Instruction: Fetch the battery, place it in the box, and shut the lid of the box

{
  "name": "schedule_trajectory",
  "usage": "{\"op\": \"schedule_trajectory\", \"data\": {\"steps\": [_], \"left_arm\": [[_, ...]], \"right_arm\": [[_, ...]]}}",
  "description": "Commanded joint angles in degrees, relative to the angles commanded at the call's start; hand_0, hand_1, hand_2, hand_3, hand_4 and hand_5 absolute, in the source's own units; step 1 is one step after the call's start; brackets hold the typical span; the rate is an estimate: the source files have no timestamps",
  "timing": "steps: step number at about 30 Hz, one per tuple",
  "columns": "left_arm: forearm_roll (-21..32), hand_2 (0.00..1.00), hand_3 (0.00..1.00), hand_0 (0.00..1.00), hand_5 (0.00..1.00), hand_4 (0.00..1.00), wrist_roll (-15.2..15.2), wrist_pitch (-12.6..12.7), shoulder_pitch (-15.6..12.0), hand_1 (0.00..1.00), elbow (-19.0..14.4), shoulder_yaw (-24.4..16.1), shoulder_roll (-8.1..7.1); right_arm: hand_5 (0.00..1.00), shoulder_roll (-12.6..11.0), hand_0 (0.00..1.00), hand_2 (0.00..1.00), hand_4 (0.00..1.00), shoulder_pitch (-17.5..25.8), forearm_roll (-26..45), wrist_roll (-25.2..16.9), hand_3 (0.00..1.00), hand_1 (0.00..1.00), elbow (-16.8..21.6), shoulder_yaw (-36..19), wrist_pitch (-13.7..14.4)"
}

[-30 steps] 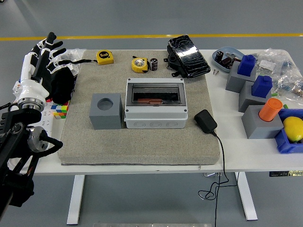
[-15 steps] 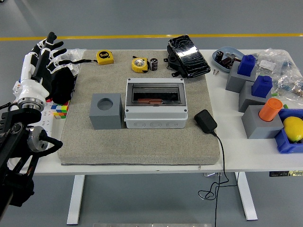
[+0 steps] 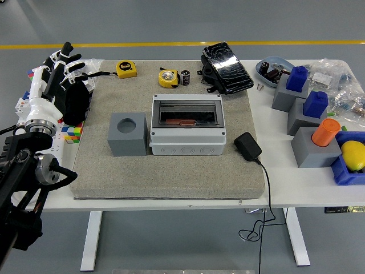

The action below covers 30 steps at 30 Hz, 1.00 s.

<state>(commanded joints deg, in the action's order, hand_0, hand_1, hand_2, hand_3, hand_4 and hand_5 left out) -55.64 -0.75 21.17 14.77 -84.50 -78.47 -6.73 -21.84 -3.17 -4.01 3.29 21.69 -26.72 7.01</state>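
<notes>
Head view: left hand [image 3: 55,74] hangs over the table's far-left edge, fingers straight and loose, holding nothing. Well off to its right the battery [image 3: 185,77] stands beside a yellow tape measure [image 3: 167,78], just behind the grey box [image 3: 187,133].

The robot's left arm [image 3: 23,171] enters from the lower left corner of the head view, its black links and joints rising along the picture's left edge. A white wrist section tops the arm, carrying the left hand [image 3: 54,71] raised near the table's far left corner. The hand's black-and-white fingers [image 3: 67,48] extend straight, pointing up and away from the camera, slightly fanned and grasping nothing. The hand hangs in the air, empty. The right arm does not appear in the picture.
</notes>
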Motion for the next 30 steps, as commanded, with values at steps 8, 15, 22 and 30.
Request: {"op": "schedule_trajectory", "data": {"steps": [8,15,22,30], "left_arm": [[0.0,0.623,0.680,0.386,0.608,0.939,-0.2,-0.1,-0.2,0.597,0.0,0.5,-0.32],[0.0,0.622,0.680,0.386,0.610,0.939,-0.3,-0.2,-0.2,0.596,0.1,0.5,-0.48],[0.0,0.620,0.680,0.387,0.616,0.939,-0.4,-0.3,-0.2,0.593,0.1,1.0,-0.50],[0.0,0.620,0.680,0.390,0.621,0.939,-0.4,-0.3,-0.4,0.593,0.1,1.1,-0.48]], "right_arm": [[0.518,0.1,0.624,0.672,0.993,-0.2,-0.4,-0.3,0.576,0.654,-1.0,0.3,-0.1],[0.599,0.1,0.715,0.996,0.998,-0.4,2.4,2.0,0.955,0.873,-3.6,0.6,-5.3],[0.998,0.5,0.998,0.998,0.998,-0.8,11.0,4.7,0.998,0.998,-6.1,3.5,-11.1],[0.998,0.8,0.998,0.998,0.998,-0.9,3.4,9.6,0.998,0.998,-6.5,1.9,-13.8]]}}
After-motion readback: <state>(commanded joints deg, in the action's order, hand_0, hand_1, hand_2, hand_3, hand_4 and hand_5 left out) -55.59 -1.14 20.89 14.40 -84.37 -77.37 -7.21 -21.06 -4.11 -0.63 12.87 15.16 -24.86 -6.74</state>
